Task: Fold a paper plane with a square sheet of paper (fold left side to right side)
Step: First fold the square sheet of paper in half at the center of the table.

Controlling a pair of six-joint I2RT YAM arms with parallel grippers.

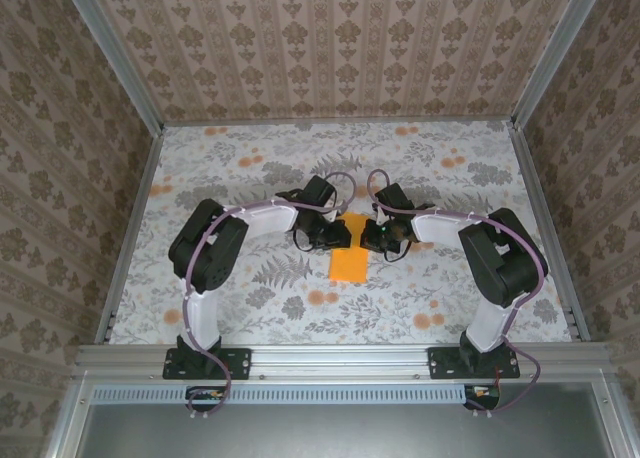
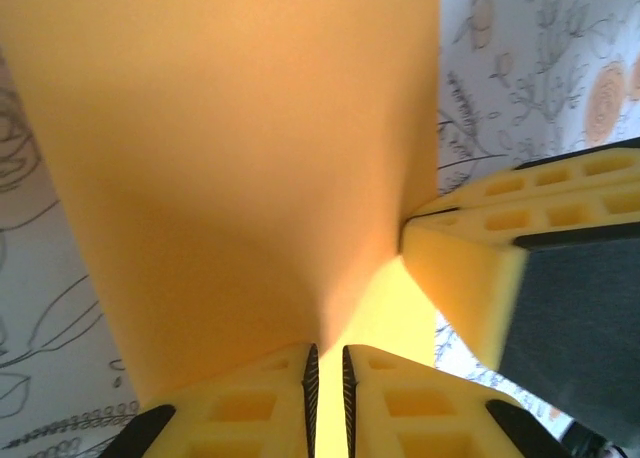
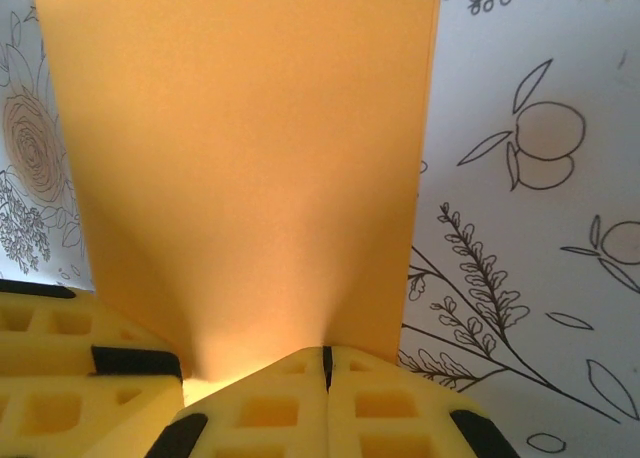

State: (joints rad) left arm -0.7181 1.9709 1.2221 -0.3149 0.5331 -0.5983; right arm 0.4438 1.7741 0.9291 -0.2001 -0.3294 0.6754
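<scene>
Left hand (image 2: 327, 366) closes on the sheet (image 1: 347, 263) from its left, right hand (image 3: 327, 360) clamped on it opposite; sheet runs near-to-far.

Table cover (image 1: 250, 308): pale, grey leaves, orange blossoms.
Walls (image 1: 340, 48): brown patterned paper, left, far, right.
Rail (image 1: 340, 358): metal, near edge.

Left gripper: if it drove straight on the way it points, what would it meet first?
The square sheet of paper that the left gripper closes on; it spreads across the line ahead. Beyond, depth unclear.
</scene>
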